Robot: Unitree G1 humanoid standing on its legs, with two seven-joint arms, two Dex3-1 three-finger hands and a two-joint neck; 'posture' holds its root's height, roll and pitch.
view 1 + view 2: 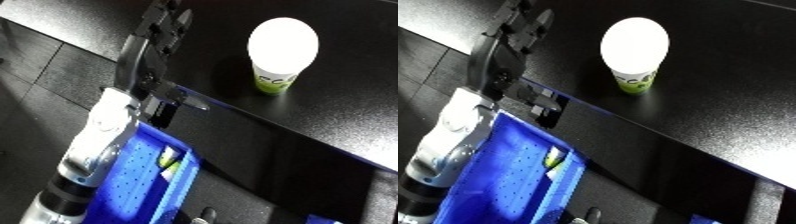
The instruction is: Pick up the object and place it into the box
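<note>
One arm (98,145) shows, and it is the robot's left one. It comes up from the bottom left corner, white and silver, and leans toward twelve o'clock. Under it, at about seven o'clock, sits a blue bin (505,170) with little dots on its floor. Something small, green and white (555,157), lies inside the bin by its right wall. I cannot tell what it is.

At the end of the arm is the black left hand (158,37). Its fingers (178,22) are straight and point up toward twelve o'clock. The thumb (187,100) sticks out toward four o'clock. The hand holds nothing. It hangs over the near edge of a black table (338,115), which runs from the top down to the right.

To the right, at about one o'clock, a cup (277,75) stands upright on the table. It has a bright white lid (634,42) and a green and white side. The cup is well apart from the hand and does not touch it. It is not in the bin.

Of the right hand, just a fingertip shows at the bottom edge.
</note>
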